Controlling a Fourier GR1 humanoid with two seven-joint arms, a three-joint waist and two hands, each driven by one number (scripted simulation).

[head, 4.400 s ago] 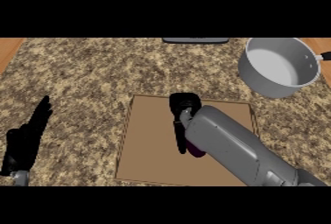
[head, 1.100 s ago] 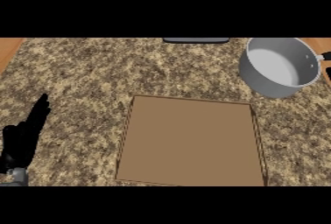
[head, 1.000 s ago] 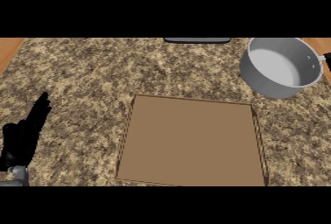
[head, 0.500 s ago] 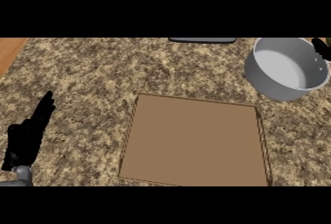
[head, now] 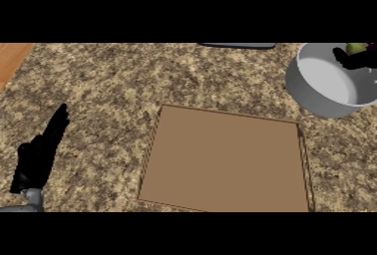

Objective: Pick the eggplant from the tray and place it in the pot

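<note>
Presently we find the right hand [head: 352,57] at the far right edge above the grey pot [head: 324,94], curled round the eggplant [head: 358,48], of which only a green end shows. We note the brown tray [head: 225,162] bare at centre, and the left hand [head: 40,152] resting open at near left.

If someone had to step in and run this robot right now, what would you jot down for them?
Left hand: open, fingers straight, resting at the view's left edge over the counter, holding nothing.
Right hand: only a dark part shows at the top right edge, over the pot; its grip cannot be judged.
Eggplant: not clearly visible; a small greenish bit shows by the right hand, possibly its stem.
Tray: nothing on it, so the pick looks done.
Left: release the eggplant into the pot, then draw the right hand back.
</note>
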